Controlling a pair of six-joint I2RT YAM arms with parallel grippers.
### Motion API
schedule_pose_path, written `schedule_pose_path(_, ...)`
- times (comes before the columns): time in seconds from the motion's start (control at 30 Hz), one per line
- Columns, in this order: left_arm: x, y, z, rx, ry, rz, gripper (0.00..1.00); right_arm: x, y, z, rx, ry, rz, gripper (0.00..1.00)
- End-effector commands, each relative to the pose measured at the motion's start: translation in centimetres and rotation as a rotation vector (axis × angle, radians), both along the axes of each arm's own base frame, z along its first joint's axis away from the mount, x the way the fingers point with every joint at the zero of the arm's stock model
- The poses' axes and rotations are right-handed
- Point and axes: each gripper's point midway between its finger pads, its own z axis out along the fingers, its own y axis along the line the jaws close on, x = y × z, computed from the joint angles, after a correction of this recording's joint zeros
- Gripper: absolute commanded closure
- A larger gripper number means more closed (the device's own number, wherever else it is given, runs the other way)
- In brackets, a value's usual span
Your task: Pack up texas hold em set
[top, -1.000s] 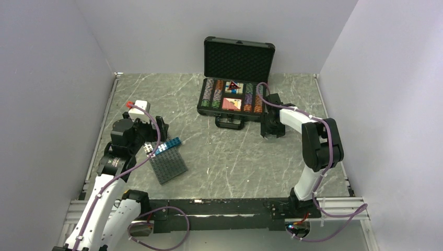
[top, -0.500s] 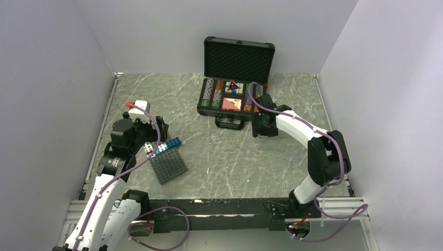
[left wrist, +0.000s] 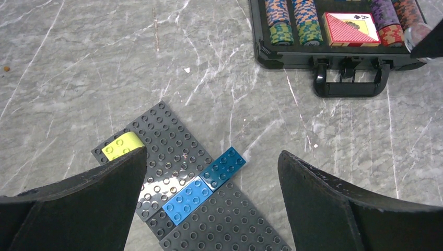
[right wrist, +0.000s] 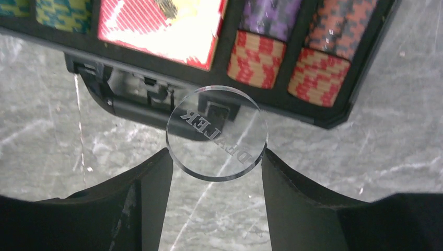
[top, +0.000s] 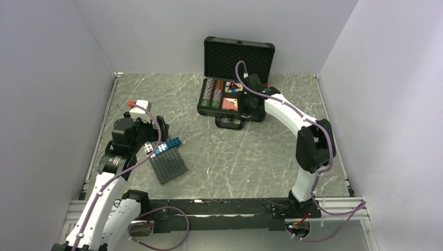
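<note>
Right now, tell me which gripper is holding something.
The right gripper: it pinches the clear round plastic DEALER disc; the left gripper hangs open and empty.

i see my right end effector (right wrist: 215,157) pinching the clear dealer disc (right wrist: 217,133) by its edges, over the black case (right wrist: 334,112) front rim and handle (right wrist: 141,107); chip rows (right wrist: 256,57) and red card deck (right wrist: 156,26) lie beyond.
</note>
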Motion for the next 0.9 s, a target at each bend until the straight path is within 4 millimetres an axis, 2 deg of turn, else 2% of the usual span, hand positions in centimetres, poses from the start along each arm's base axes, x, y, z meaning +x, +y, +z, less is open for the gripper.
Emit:
schedule_pose_path(0.0,0.2,0.0,2.4,-0.015,-0.061,0.003,0.01,3.8,1.9,2.7,0.035,-0.103,0.027,0.73)
schedule_pose_path(0.13,0.2,-0.3,2.5,-0.025,-0.064,-0.013,0.01,6.2,3.0,2.9,0.036,-0.129,0.036,0.73)
schedule_pose_path(0.33,0.2,-0.6,2.6,-0.032,-0.061,-0.025,0.01,8.9,4.4,1.7,0.030,-0.128,0.044,0.73)
schedule_pose_path(0.63,0.2,-0.5,2.6,-0.031,-0.063,-0.024,0.01,9.1,6.4,-1.7,0.032,-0.059,0.074,0.72)
schedule_pose_path(0.87,0.2,-0.7,2.6,-0.034,-0.060,-0.031,0.01,9.3,6.8,-2.7,0.013,-0.055,0.071,0.70)
